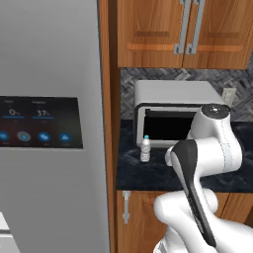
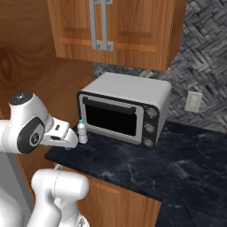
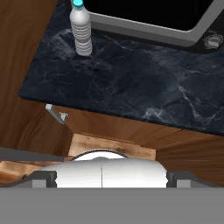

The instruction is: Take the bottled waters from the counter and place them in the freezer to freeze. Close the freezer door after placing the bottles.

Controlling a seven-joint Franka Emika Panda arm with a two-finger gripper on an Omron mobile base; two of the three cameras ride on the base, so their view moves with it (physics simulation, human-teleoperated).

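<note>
1. While your gripper point(image 3: 112, 177) hangs off the front edge of the counter point(image 3: 144, 87) with its jaws spread wide and nothing between them, the hand view looks out over the black slab from the cabinet side.
2. From the gripper, the bottle point(image 3: 81, 30) lies ahead and to the left in the hand view, well apart — it stands on the counter just in front of the microwave point(image 2: 124, 108), near its left corner.
3. The bottle stands upright, long axis vertical, pale blue cap on top, so a side-on approach across the counter looks right.
4. The left base view shows what the others do not — the grey door with the dark touch display point(image 1: 42, 123) beside the counter, with the bottle point(image 1: 145, 149) just right of the wooden side panel.
5. The right base view shows the hand close to the bottle point(image 2: 82, 132), without touching it.
6. You have one bottle in sight on the counter.
</note>
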